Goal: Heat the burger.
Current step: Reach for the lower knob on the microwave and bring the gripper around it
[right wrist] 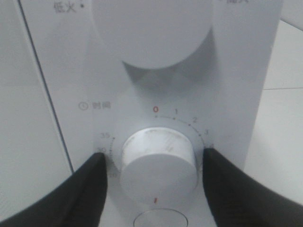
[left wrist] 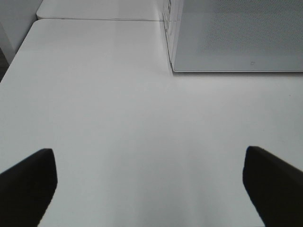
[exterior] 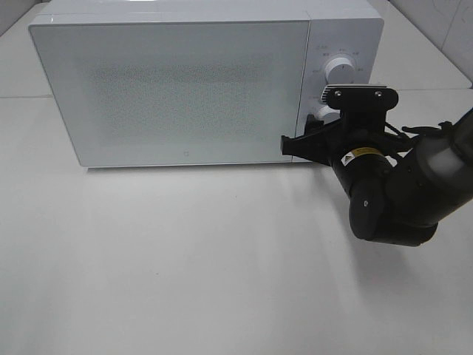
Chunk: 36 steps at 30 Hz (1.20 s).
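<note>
The right jaws stand part open around the lower knob (right wrist: 158, 163) of the microwave (exterior: 185, 81). One dark finger (right wrist: 80, 189) sits at each side of the knob. A strip of the dial's printed scale shows between this finger and the knob. The other finger lies just beside the knob's rim, and whether it touches cannot be told. The knob's red line points away from the red 0 on the scale. The upper knob (right wrist: 151, 28) sits above it on the same control panel (exterior: 351, 33), at the microwave's right end. The right arm (exterior: 399, 200) reaches in to that panel from the bench (exterior: 185, 259) in front of the microwave.

The left jaws gape wide and hold nothing, with the fingers (left wrist: 28, 184) far apart over bare bench before the microwave's front left corner.

The microwave's door (exterior: 177, 89) is shut, and its dotted window shows nothing of the inside. The burger appears in no view, so where it is cannot be told.
</note>
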Available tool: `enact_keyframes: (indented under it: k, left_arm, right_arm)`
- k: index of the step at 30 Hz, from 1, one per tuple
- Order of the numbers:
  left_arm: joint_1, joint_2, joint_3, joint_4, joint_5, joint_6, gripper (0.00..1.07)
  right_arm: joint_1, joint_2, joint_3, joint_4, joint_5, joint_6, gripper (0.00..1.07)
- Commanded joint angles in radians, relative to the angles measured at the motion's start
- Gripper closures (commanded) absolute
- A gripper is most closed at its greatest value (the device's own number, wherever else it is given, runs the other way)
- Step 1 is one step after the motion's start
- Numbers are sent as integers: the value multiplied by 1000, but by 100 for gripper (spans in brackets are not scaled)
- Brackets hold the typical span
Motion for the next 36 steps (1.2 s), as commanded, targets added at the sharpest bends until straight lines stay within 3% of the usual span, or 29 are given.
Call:
enact_keyframes:
  k: [1,2,3,6,9,18,20,24,25,36]
  left_arm:
    - [-6,-16,4,-3,-14,0,6]
    - [-6,-16,4,-3,-14,0,6]
    - [-6,-16,4,-3,-14,0,6]
    - [-6,-16,4,-3,-14,0,6]
    - [-6,-16,4,-3,-14,0,6]
    - [-6,-16,4,-3,-14,0,6]
    - [-6,-16,4,-3,-14,0,6]
    - [-6,-16,4,-3,-14,0,6]
    - [-6,-16,4,-3,-14,0,6]
    - [-6,-16,4,-3,-14,0,6]
  right_arm:
    - [-4,-2,-19,-19,-228,-1,65]
    - [-4,-2,-19,-19,-228,-1,65]
    - [-4,-2,-19,-19,-228,-1,74]
    - [-4,-2,-19,-19,-228,3,86]
    - [-4,-2,-19,-19,-228,33,92]
    - [-4,-2,-19,-17,-228,278,90]
    - [-4,-2,-19,-16,-223,542,89]
    - [-4,-2,-18,-16,-223,752,89]
    - [-4,-2,-18,-16,-219,901,88]
    - [-4,-2,-18,-39,-218,1514,85]
